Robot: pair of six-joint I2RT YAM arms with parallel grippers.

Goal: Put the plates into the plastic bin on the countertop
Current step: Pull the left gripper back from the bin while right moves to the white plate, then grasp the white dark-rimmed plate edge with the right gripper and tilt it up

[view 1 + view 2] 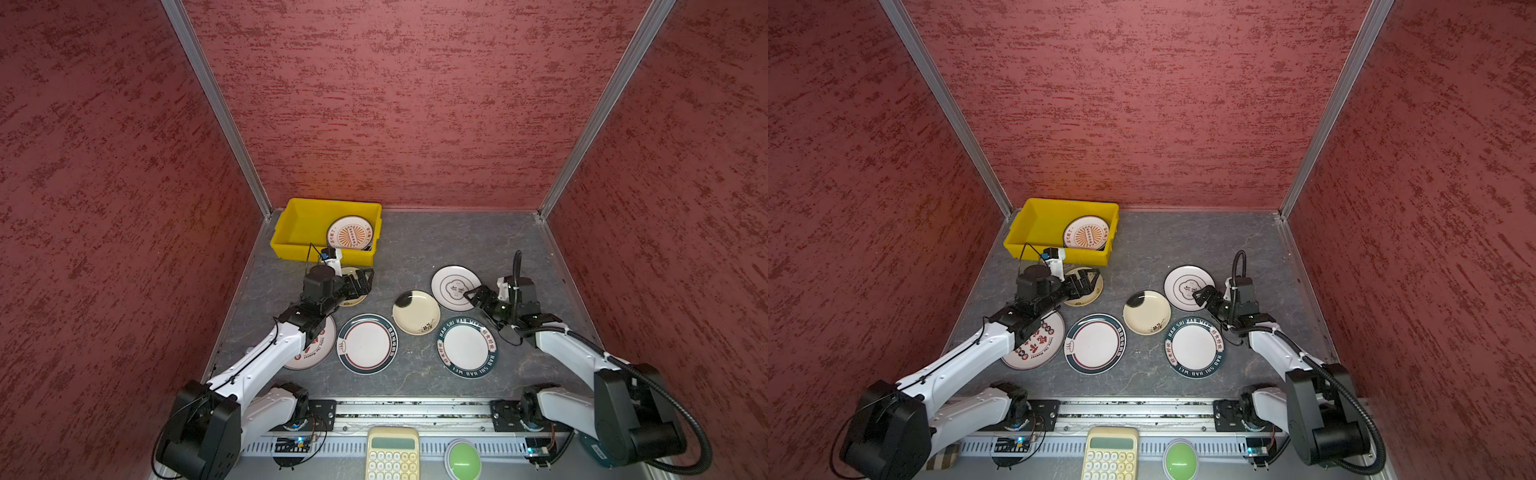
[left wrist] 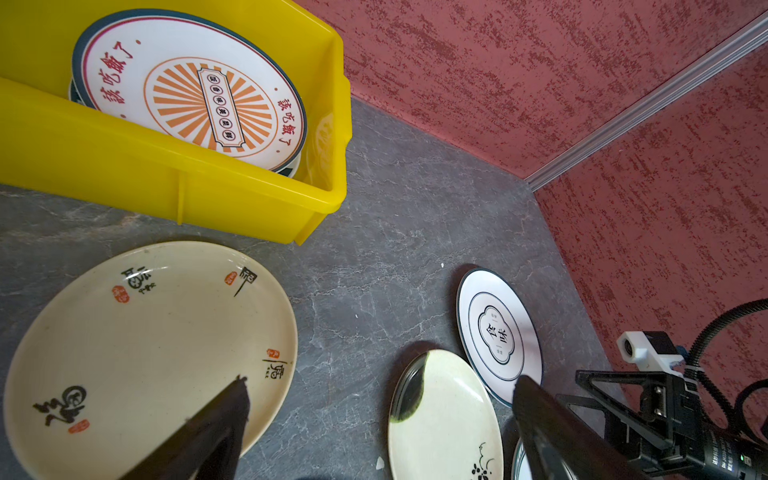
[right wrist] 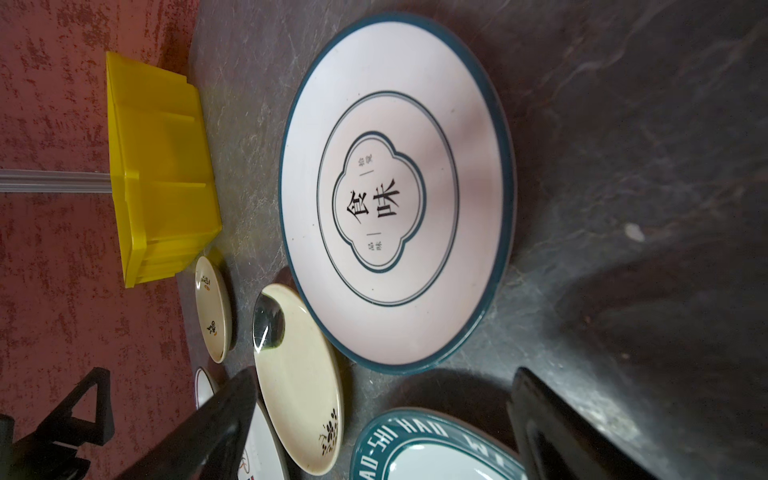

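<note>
A dark grey veined counter is boxed in by red textured walls and metal rails. At the near edge a calculator and a green button are cut off by the frame. The left arm hides part of a red-lettered plate. The yellow bin sits in the far left corner. It holds a sunburst plate lying on another plate's rim; how many lie beneath is unclear. The left fingers are spread over a cream calligraphy plate just near of the bin. The right fingers are spread beside the quatrefoil plate. Both are empty.
</note>
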